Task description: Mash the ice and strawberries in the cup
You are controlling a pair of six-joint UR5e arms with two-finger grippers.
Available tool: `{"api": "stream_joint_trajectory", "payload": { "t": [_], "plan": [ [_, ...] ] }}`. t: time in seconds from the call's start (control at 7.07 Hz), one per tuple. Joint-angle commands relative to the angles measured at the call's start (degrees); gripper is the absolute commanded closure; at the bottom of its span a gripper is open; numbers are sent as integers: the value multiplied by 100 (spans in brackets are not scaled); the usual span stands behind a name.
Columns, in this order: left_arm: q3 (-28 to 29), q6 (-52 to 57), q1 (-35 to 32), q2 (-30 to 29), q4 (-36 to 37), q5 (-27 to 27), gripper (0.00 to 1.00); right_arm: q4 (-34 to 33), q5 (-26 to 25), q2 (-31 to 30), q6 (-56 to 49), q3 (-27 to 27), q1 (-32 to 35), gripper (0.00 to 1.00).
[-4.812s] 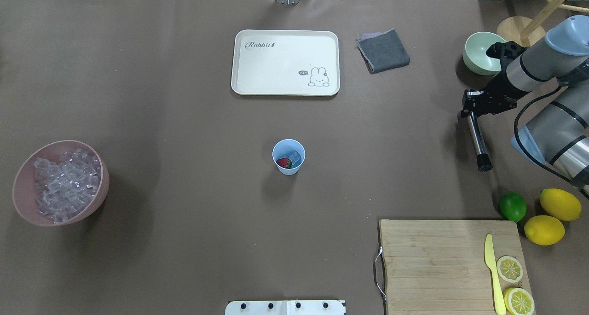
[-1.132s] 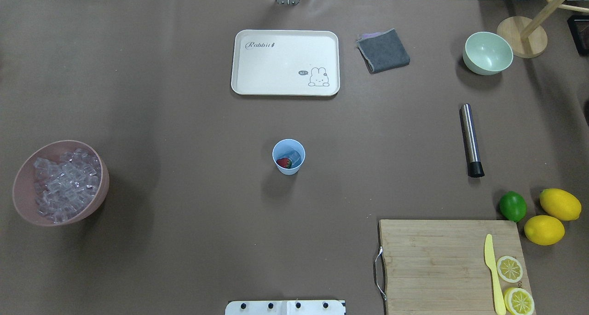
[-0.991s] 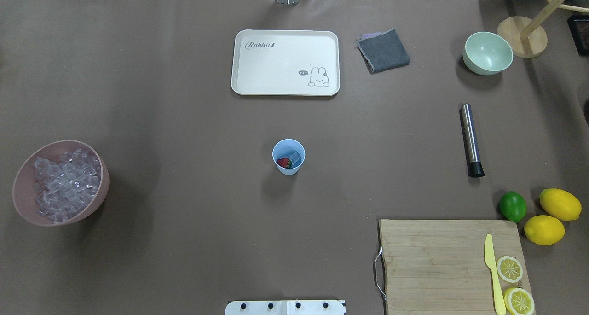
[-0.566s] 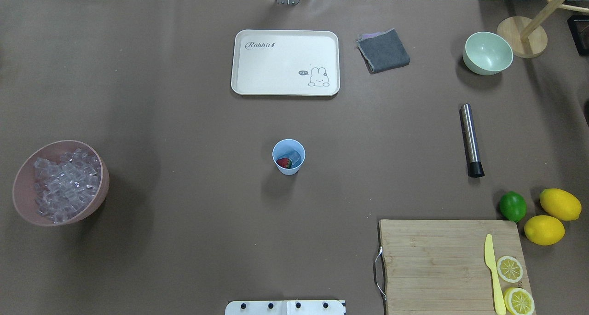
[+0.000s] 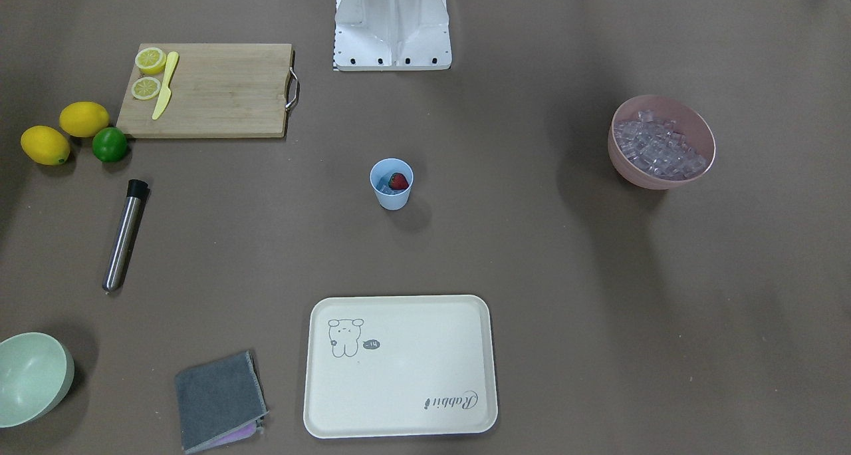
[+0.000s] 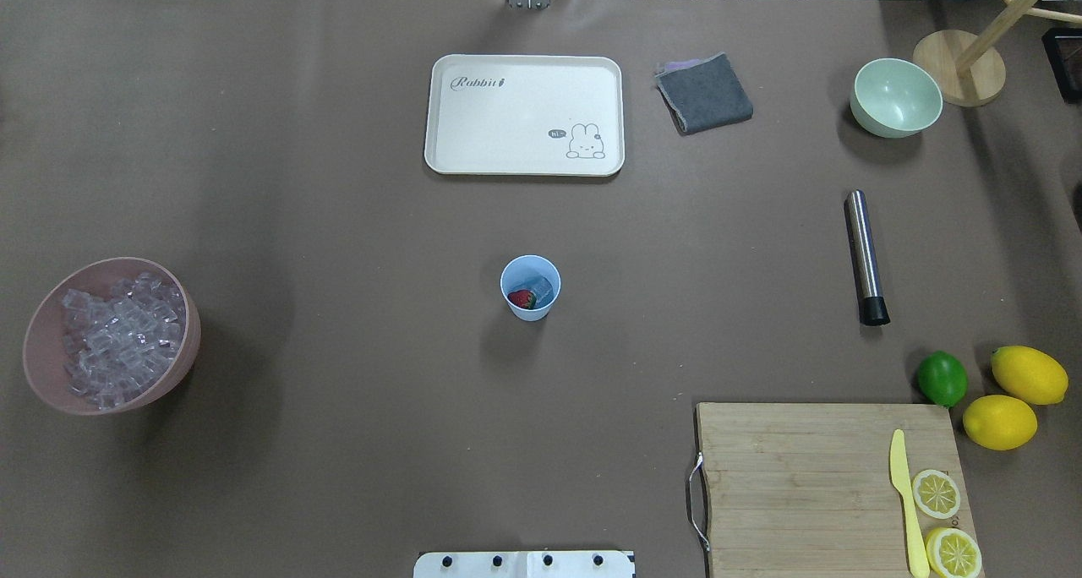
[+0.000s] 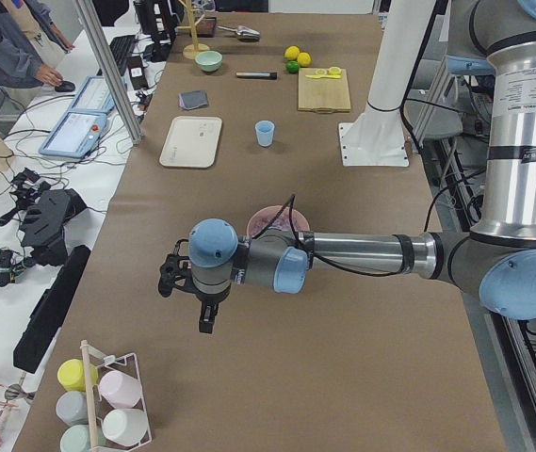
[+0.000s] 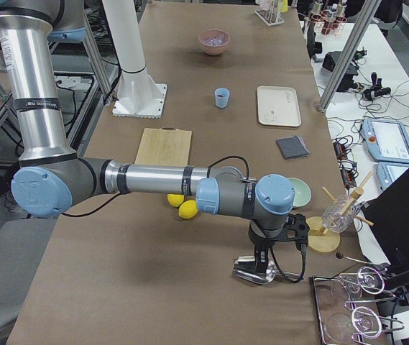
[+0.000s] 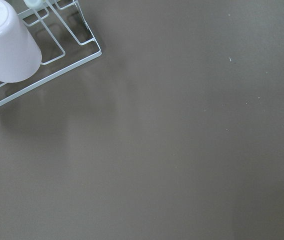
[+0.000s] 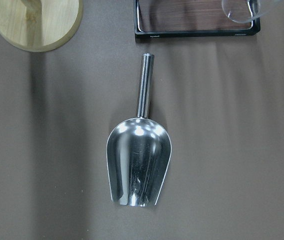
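The table (image 6: 338, 223) is matt brown. The cup (image 6: 530, 311) is light blue; inside it the strawberry (image 6: 521, 298) is red with a green cap and the ice (image 6: 541, 289) is clear, faintly lilac. Away from the cup, the pink bowl (image 6: 182, 367) is a dusty shade, the tray (image 6: 507, 122) cream with a grey rabbit drawing and script, the cloth (image 6: 706, 95) grey over lilac, the lime (image 6: 942, 378) green, the lemons (image 6: 1029, 374) yellow.
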Motion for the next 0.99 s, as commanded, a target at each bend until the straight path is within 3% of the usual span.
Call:
{"api": "stream_joint_trajectory", "payload": {
  "t": [0.0, 0.85],
  "plan": [
    [-6, 3, 0, -6, 1, -3, 3, -43, -43, -5, 3, 49, 2, 0],
    [38, -6, 17, -15, 10, -12, 3, -227, -8, -92, -6, 215, 63, 0]
  ]
}}
